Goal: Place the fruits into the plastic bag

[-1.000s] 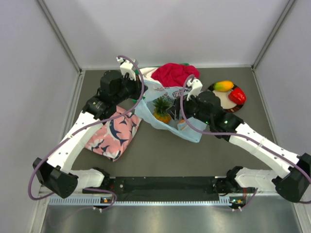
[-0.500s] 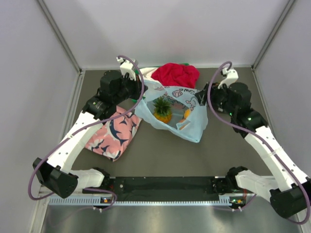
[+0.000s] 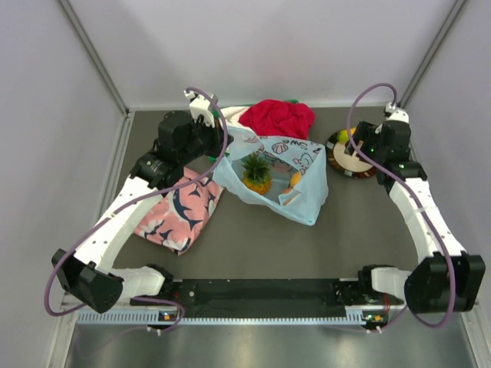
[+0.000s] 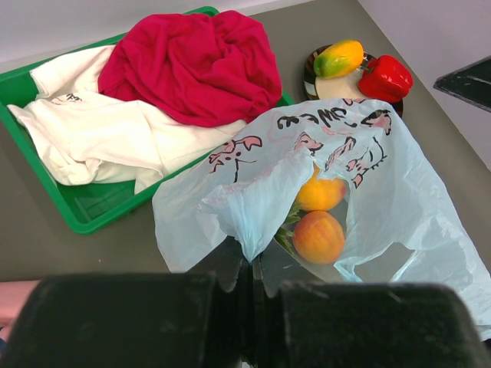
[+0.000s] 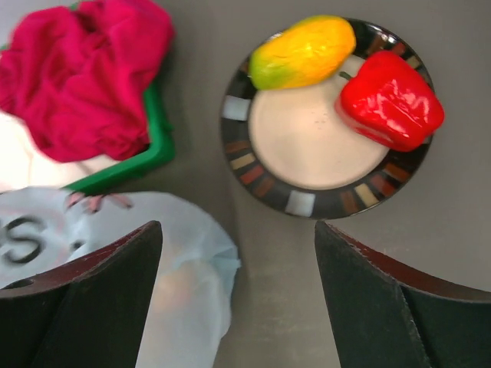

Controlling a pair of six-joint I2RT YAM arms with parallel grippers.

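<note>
The light-blue plastic bag (image 3: 303,195) lies open mid-table. My left gripper (image 3: 221,142) is shut on its back-left edge (image 4: 253,253) and holds the mouth up. The pineapple (image 3: 256,173) and the peach (image 4: 318,236) lie inside the bag. The mango (image 5: 303,52) and the red pepper-like fruit (image 5: 391,100) lie on a round patterned plate (image 5: 307,203) to the right of the bag. My right gripper (image 5: 238,230) is open and empty, hovering above the plate's near-left rim. In the top view it (image 3: 354,147) hides the red fruit.
A green tray (image 4: 84,215) with red and white clothes stands behind the bag. A pink shark-print cloth (image 3: 178,208) lies left of the bag, under my left arm. Grey walls close the table at the back and both sides.
My right arm has swung right, from over the bag's mouth to above the plate, with its jaws empty. The left gripper still holds the bag's edge and has not moved.
</note>
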